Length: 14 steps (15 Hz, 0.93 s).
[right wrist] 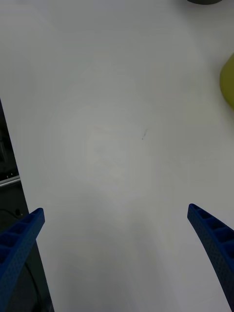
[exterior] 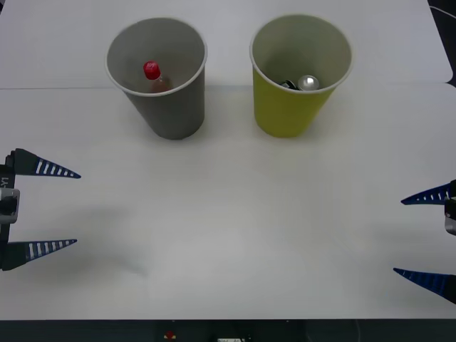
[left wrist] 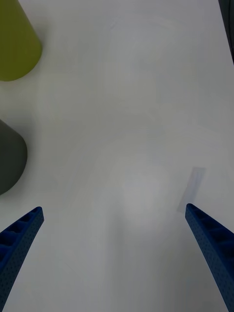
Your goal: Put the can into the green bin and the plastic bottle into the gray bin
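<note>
The can [exterior: 308, 83] is lying inside the green bin [exterior: 292, 114], its silver top showing below the rim; you are seeing it well ahead of the right gripper [exterior: 427, 236] and toward the table's middle. The plastic bottle [exterior: 154, 77] is sitting inside the gray bin [exterior: 174, 114], red cap up, well ahead of the left gripper [exterior: 60, 209] and inward of it. The two bins are standing upright side by side, apart, on the white table [exterior: 228, 228]. You are holding both grippers low over the table's near side edges, each with its blue fingers spread wide and gripping nothing. Both grippers are hovering well apart from the bins.
</note>
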Each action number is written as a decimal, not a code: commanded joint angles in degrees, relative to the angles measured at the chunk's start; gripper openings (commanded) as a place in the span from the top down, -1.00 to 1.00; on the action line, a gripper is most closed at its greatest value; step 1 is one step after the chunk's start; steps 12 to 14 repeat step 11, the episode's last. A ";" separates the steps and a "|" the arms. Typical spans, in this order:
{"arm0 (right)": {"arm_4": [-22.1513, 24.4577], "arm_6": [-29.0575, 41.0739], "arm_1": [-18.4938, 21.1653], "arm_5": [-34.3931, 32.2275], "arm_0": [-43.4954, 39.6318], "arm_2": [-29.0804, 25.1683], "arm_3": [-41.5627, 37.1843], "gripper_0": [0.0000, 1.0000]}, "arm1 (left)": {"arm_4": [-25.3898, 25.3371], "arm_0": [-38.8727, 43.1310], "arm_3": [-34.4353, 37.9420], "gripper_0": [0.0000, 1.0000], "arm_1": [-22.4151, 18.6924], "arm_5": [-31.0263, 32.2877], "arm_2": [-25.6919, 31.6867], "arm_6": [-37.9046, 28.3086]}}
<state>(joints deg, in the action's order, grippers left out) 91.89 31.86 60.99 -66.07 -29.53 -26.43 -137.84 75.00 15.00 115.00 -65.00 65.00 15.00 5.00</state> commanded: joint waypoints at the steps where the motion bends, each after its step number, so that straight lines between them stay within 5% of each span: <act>1: 0.75 -0.40 0.01 -0.02 -0.26 -0.11 0.20 -1.00 | 0.00 0.00 0.00 -1.00 0.00 0.00 0.00 0.00; 14: 1.36 -3.21 0.01 -0.02 1.06 -0.20 -0.06 -1.00 | 0.00 0.00 0.00 -1.00 0.00 0.00 0.00 0.00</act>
